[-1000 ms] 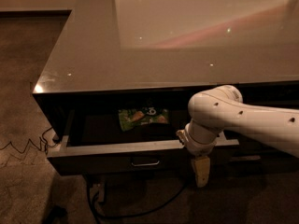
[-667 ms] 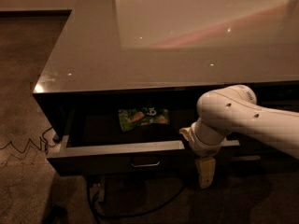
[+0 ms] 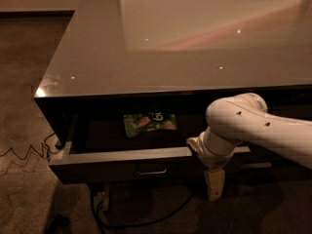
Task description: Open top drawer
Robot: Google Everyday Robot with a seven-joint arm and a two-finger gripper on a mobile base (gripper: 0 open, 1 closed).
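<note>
Top drawer (image 3: 97, 168) stands pulled out from under the desk (image 3: 146, 48), its dark front facing the floor side and its pale upper rim catching the light, so the inside is open to view from above. Whether that is the state the task asks for, or whether it can slide further, I cannot tell. The handle (image 3: 151, 169), a small metal loop at the middle of the front, hangs free, with nothing on it. The arm (image 3: 253, 126) reaches in from the right and bends over the right part of the rim, and the pincer (image 3: 214, 186) points down in front of the drawer, to the right of the handle and apart from it, lower than the front's bottom edge. That placing reads as clear of the handle rather than gripping it, and the pincer is open. A green snack packet (image 3: 148, 123) lies flat on the drawer floor toward the back, near the middle, likely just stored there. By count: one open drawer, one handle, one packet, one arm with one pincer. Cables: one zigzag cable (image 3: 22, 152) on the carpet at left, and one dark lead (image 3: 146, 221) trailing under the drawer.
</note>
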